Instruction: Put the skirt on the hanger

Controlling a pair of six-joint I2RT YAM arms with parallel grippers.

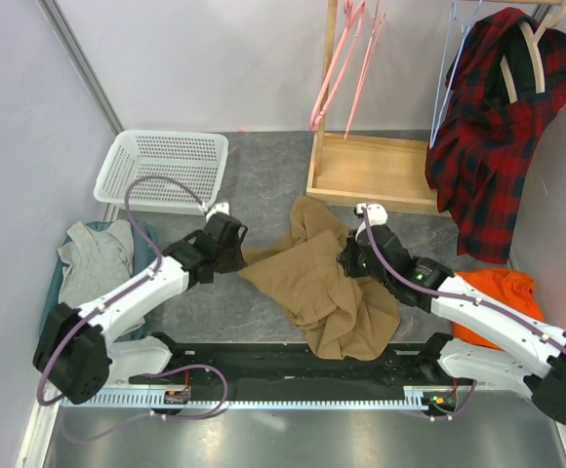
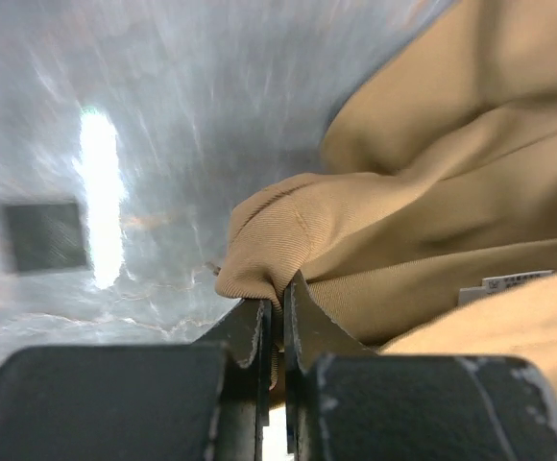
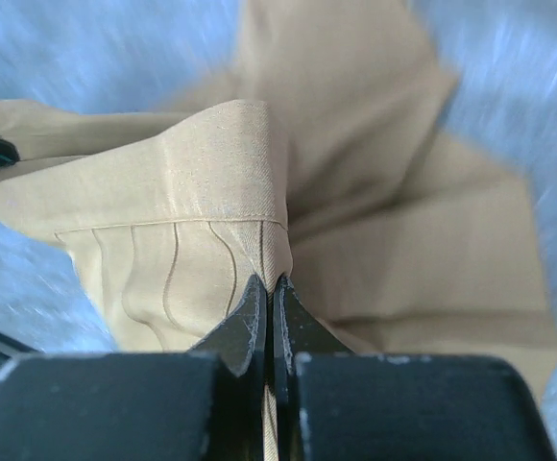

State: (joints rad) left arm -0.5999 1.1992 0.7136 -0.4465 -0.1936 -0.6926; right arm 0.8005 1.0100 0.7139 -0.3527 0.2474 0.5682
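The tan-brown skirt [image 1: 322,283] lies crumpled on the grey table between my two arms. My left gripper [image 1: 241,255] is shut on a fold at the skirt's left edge [image 2: 269,240]; cloth is pinched between the fingertips [image 2: 259,322]. My right gripper [image 1: 346,261] is shut on the skirt's stitched band [image 3: 211,192] at its right side. The pink hangers hang from the wooden rack at the back, well beyond both grippers.
A white basket [image 1: 166,168] stands at the back left. A grey garment [image 1: 98,255] lies at the left, an orange cloth [image 1: 498,292] at the right. The wooden rack base [image 1: 376,171] sits behind the skirt; a red plaid shirt [image 1: 493,127] hangs on a wooden hanger beside a light-blue hanger [image 1: 449,68].
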